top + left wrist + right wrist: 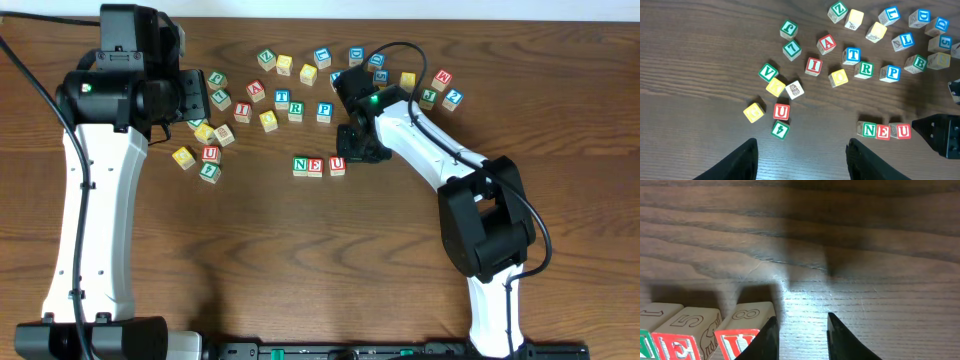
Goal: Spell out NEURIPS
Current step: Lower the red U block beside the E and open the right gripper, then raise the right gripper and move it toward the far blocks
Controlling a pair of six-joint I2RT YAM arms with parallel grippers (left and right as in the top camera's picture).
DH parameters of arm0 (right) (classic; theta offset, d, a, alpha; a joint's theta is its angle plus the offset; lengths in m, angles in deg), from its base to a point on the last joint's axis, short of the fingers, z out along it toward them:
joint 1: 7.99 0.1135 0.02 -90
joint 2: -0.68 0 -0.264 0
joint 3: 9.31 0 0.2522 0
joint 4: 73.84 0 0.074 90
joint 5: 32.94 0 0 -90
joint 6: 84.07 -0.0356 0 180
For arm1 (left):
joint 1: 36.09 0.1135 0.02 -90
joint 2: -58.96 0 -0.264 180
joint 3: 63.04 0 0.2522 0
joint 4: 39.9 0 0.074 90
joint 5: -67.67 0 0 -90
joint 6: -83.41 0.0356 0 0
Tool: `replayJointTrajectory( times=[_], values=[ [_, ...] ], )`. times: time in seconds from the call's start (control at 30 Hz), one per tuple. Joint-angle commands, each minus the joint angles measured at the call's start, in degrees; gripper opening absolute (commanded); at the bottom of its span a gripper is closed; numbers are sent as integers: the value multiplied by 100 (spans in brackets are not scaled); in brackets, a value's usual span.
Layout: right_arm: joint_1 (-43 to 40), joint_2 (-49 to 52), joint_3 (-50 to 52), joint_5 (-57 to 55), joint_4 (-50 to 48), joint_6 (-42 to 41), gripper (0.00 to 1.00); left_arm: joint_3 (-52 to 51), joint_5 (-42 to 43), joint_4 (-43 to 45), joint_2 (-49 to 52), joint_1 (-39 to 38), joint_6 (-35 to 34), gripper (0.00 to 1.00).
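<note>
With left gripper and right gripper both parted, empty, I'd pinch the seemingly light, rigid R cube across opposite flat sides.

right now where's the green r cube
In the overhead view, the green R cube sits near the picture's middle, between the blue T cube and the blue P cube, just above the N-E-U row.

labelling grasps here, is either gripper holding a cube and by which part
Nothing is held. The left gripper hangs open above the table; the right gripper, beside the red U cube, has only bare wood in its gap.
</note>
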Motion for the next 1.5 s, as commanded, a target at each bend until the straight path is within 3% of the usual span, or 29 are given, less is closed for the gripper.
replayJointTrajectory(
  times=[0.0, 1.47],
  values=[
    [76, 28, 120, 0, -83, -48, 26, 28, -50, -20, -20, -4, -28, 56],
    [249, 31, 168, 321, -116, -155, 29, 28, -50, -22, -20, -4, -28, 56]
  ],
)
